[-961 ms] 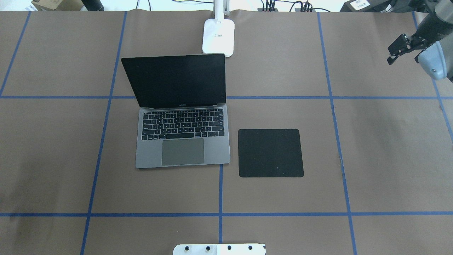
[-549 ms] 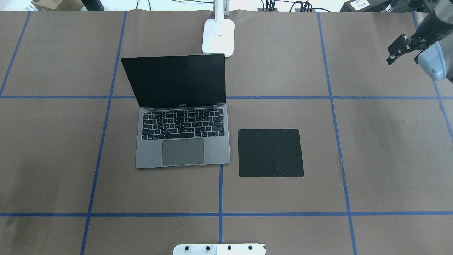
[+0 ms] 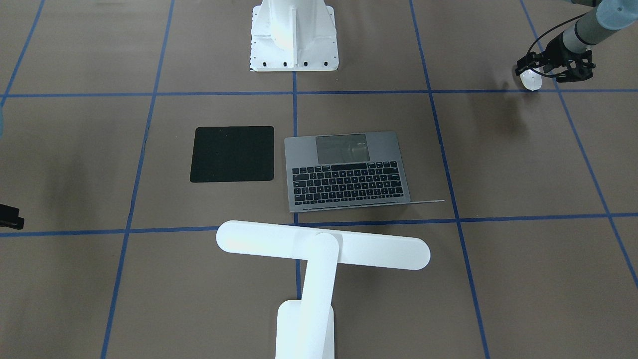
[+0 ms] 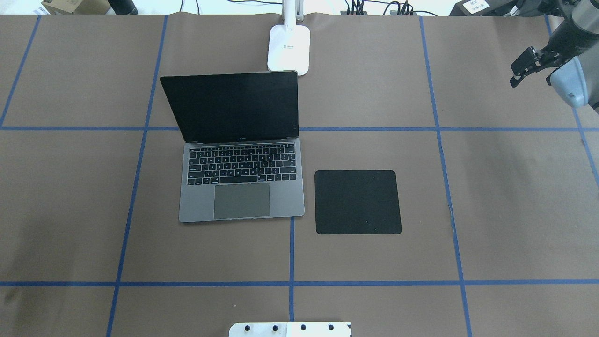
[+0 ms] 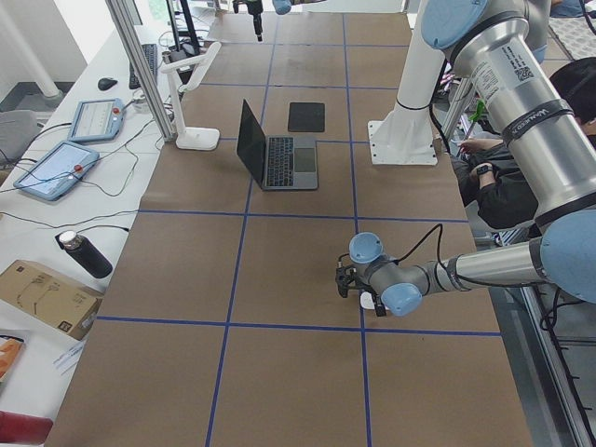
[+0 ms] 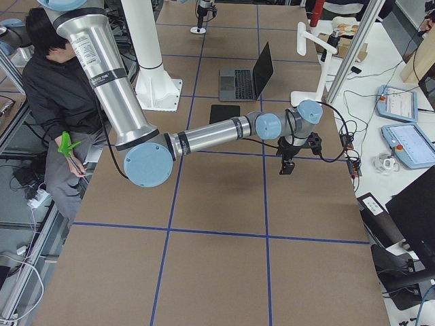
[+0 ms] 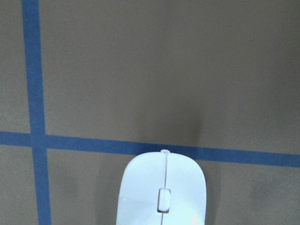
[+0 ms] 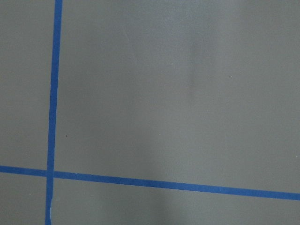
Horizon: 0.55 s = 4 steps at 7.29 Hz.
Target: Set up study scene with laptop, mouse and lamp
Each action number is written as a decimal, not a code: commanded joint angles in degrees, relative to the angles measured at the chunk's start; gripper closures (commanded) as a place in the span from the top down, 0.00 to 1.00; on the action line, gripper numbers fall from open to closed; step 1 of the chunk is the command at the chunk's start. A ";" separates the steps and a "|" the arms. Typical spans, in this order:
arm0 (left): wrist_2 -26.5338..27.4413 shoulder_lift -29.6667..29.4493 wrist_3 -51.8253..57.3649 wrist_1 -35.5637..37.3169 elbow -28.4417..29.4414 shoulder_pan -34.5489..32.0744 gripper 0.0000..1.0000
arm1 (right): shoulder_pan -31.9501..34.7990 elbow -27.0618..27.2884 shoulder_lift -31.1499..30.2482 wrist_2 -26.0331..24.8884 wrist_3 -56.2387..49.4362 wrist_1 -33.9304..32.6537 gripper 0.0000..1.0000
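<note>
The brown-papered table (image 4: 70, 187) carried a grid of blue tape. The lamp (image 3: 319, 249) stood just behind the laptop's (image 4: 241, 182) screen; the overhead view cut off its bar head and showed only the base. The laptop sat open, its dark screen seen only edge-on from the front-facing camera. The black mat (image 4: 358, 202) lay just beside the laptop's right edge, apart from it.

The right gripper (image 4: 517, 77) hung well to the right of the laptop, level with the lamp's base, and its arm was cut by the frame edge. Its fingers stood wide open. The left gripper (image 3: 533, 74) was well to the laptop's left, nearer the robot, and lay outside the overhead view. The mouse (image 7: 161, 192) sat right beneath it, on or just above a tape line. The wrist camera cut off the mouse's rear and showed no fingers, but they stood open and were not gripping it.

Against the overhead picture from 1 second before, the right gripper had edged slightly toward the laptop; laptop, mat and lamp lay unmoved.
</note>
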 commanded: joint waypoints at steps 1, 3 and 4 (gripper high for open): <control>0.13 0.04 0.00 0.00 0.09 0.77 1.00 | -0.14 -0.01 0.00 -0.07 0.00 0.00 0.99; 0.13 0.04 0.00 0.09 0.09 1.20 1.00 | -0.31 -0.01 0.00 -0.07 -0.09 0.00 0.99; 0.13 -0.04 -0.09 0.09 0.18 1.29 1.00 | -0.40 -0.09 0.00 -0.07 -0.09 0.00 0.99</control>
